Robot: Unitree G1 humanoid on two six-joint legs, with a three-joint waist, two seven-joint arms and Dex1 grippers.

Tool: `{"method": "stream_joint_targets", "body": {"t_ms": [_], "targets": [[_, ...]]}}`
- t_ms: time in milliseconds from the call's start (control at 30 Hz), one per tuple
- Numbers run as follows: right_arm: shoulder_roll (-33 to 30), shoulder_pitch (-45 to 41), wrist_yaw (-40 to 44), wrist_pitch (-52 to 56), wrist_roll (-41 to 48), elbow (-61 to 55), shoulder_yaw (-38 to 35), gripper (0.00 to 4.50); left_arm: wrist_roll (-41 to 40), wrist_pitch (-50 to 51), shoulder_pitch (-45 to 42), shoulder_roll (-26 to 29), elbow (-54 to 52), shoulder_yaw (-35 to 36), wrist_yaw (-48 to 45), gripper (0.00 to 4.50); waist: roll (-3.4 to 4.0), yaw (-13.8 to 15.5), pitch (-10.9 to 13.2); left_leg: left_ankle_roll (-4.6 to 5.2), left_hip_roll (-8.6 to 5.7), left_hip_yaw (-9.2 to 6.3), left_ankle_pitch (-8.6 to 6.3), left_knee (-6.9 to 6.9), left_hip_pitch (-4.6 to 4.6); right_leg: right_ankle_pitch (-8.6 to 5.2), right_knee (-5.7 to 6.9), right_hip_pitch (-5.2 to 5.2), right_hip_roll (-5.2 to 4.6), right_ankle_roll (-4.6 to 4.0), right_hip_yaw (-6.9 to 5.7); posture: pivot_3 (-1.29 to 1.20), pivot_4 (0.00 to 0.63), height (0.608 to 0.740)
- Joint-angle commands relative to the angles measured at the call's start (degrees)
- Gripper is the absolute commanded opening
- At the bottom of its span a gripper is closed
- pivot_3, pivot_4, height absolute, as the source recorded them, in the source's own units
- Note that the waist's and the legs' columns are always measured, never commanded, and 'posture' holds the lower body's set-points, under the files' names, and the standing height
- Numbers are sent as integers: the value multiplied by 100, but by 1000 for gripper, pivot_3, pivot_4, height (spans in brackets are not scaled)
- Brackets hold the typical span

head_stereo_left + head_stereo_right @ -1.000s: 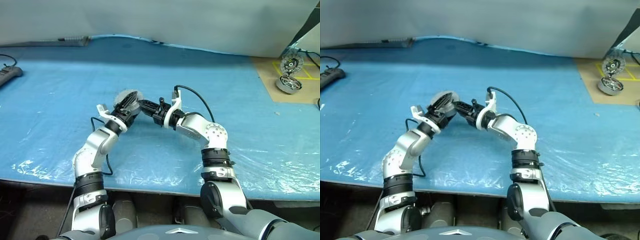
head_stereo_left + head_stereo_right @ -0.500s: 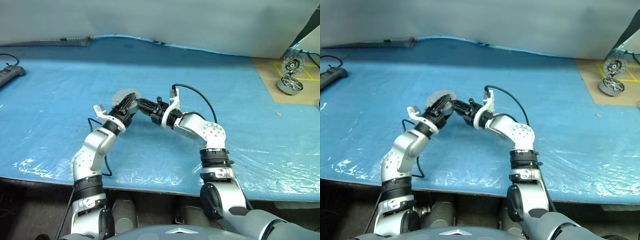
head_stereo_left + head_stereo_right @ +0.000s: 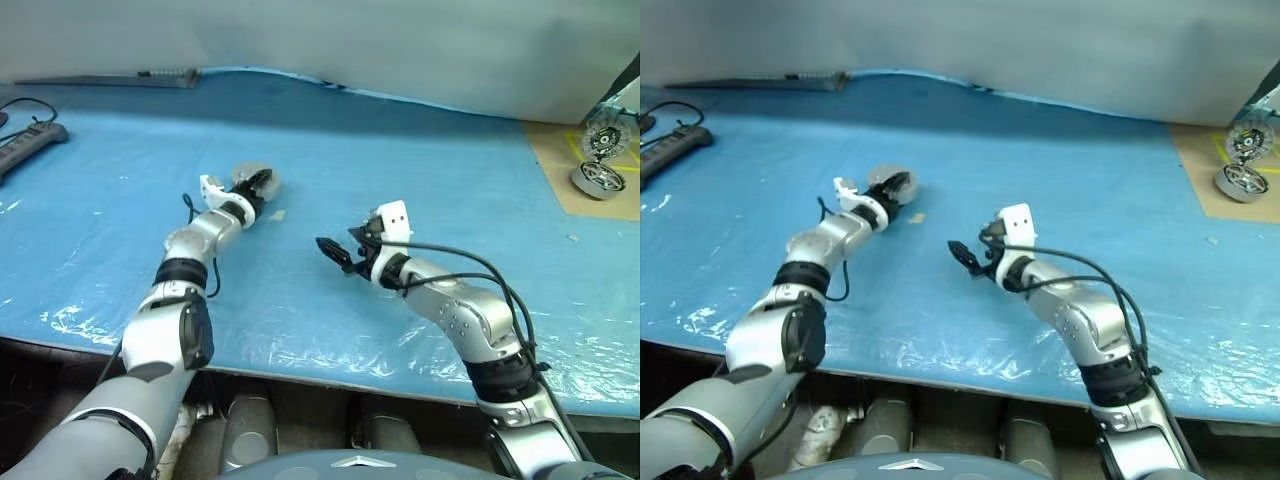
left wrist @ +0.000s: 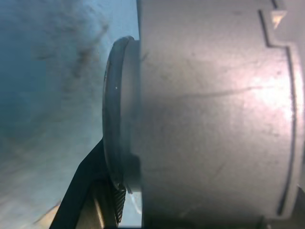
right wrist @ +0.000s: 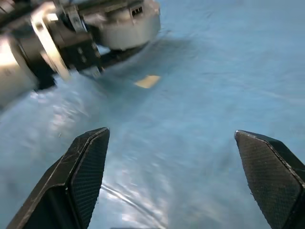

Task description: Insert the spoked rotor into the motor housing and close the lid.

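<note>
My left gripper [image 3: 252, 190] reaches out over the blue table, shut on the motor housing [image 3: 263, 180], a short silver-grey cup held low over the cover. In the left wrist view its plain grey wall [image 4: 214, 119] is very close, and the lid [image 4: 114, 119] sits edge-on against one end. The spoked rotor is hidden. My right gripper [image 3: 338, 250] hangs apart from the housing, nearer me and to the right, open with nothing between its fingers [image 5: 81, 176]. It looks toward the housing [image 5: 128, 24] in the left gripper.
A small tan scrap [image 3: 278, 214] lies on the cover beside the housing. A second like unit [image 3: 600, 180] with silver spokes rests on a tan board at the far right. A power strip [image 3: 30, 145] lies at the far left.
My right gripper has opened, let go at the housing and drawn back to the right. The left arm has stretched forward with the housing. The view has also shifted.
</note>
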Motion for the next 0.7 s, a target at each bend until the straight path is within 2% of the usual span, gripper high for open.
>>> {"method": "stream_joint_targets", "body": {"t_ms": [33,233,367,700], "targets": [[-58,367,61,-621,-772,-364,173,4500,559,-546,-740,-14,688,177,-467,2395,0,-11,0,0,2,-3,0,0,1,0,1,0,0,0,0,0,150,740],[198,673,-12,-670,-1160,-417,6,4500,1444,-1504,-1365,-311,1334,341,-566,2395,-2,-30,2,0,1,-7,0,0,2,2,1,0,1,-3,3,0,150,740],[325,762,-61,-574,-1308,-472,-126,4500,1958,-2015,-1501,-450,1466,430,-83,2395,-2,-24,2,0,1,-12,0,0,2,3,2,0,1,-5,1,0,150,740],[508,736,84,-435,-1465,-415,-289,4500,2511,-1740,-1363,-463,1503,861,182,2395,-1,-15,3,0,3,-30,1,11,-10,9,6,-3,7,-16,-16,0,150,740]]}}
